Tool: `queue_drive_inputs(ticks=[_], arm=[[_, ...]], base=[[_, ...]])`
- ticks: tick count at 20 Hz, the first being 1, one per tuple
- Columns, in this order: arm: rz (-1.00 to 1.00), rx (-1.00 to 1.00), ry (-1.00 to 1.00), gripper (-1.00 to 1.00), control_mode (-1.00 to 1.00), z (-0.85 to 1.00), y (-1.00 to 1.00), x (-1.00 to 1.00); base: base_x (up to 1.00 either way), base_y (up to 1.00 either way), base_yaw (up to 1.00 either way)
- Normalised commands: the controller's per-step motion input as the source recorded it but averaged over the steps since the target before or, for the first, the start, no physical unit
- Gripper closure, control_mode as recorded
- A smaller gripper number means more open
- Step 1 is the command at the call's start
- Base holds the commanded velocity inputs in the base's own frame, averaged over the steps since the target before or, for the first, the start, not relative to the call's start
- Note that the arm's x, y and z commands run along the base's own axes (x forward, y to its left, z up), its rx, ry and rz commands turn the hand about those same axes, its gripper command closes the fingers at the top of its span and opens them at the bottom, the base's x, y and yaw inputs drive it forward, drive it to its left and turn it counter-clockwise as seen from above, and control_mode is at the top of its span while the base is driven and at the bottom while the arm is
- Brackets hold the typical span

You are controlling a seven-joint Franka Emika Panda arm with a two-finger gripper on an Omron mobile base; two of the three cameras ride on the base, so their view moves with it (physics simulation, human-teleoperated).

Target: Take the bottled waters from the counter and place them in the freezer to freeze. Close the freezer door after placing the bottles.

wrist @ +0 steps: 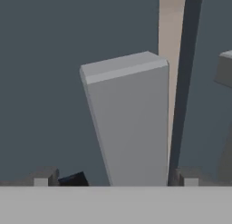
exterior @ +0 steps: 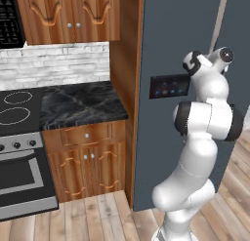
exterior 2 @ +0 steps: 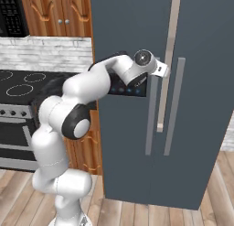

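The freezer (exterior 2: 201,142) is a tall dark blue-grey appliance. My gripper (exterior 2: 161,69) is at the top of the grey vertical handle (exterior 2: 150,117) on the freezer door (exterior 2: 123,147). In the hand view my gripper (wrist: 117,178) is open, and the handle (wrist: 129,123) stands between its two fingertips without either one visibly touching it. From the left base camera the freezer door (exterior: 161,147) is behind my arm, and the black marble counter (exterior: 78,106) lies to its left. The bottled waters are out of view.
A thin beige strip (exterior 2: 170,56) runs slantwise beside the handle, between the two door panels. A dark control panel (exterior: 168,86) sits on the door. A black stovetop (exterior: 17,108) and oven adjoin the counter, with wooden cabinets (exterior: 85,159) below and above.
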Motion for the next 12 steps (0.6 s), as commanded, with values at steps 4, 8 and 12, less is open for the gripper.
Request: queue_drive_inputs(ticks=[4,8,12], arm=[[0.0,0.0,0.0,-1.0,-1.0,0.0,0.0,0.39],[0.0,0.0,0.0,-1.0,-1.0,0.0,0.0,0.43],[0.0,0.0,0.0,-1.0,-1.0,0.0,0.0,0.41]], base=[[0.0,0.0,0.0],[0.0,0.0,0.0],[0.0,0.0,0.0]])
